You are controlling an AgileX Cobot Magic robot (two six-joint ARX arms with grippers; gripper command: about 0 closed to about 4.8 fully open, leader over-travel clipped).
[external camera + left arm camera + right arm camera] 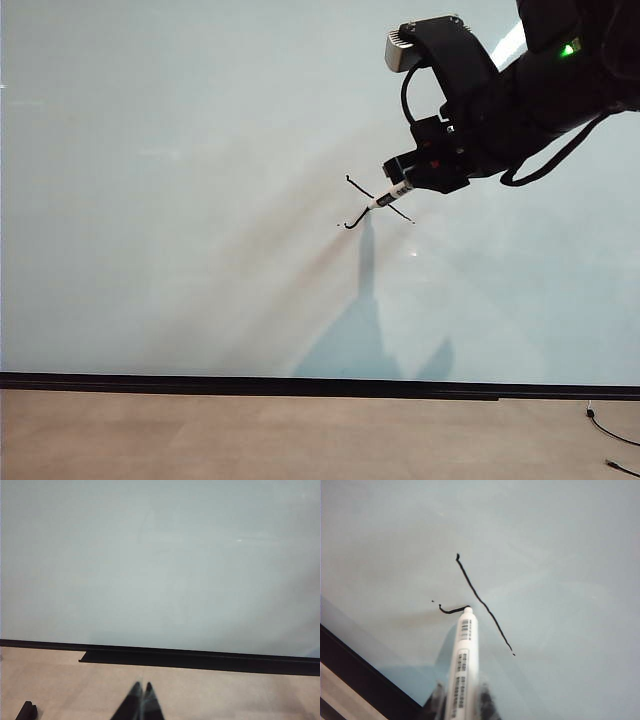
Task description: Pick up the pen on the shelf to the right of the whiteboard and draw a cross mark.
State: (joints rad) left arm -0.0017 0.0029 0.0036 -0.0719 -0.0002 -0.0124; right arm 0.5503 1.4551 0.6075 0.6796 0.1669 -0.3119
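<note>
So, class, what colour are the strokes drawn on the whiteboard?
Black, thin lines on the pale whiteboard; clearest in the right wrist view.

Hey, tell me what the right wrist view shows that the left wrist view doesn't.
Only the right wrist view: the slim white pen held in the right end effector, its tip against the board at the end of the short second stroke of the black hand-drawn cross mark. Only the left wrist view: the shut left end effector over tan floor, away from the board. Both: the glossy pale whiteboard with its black bottom strip.
</note>
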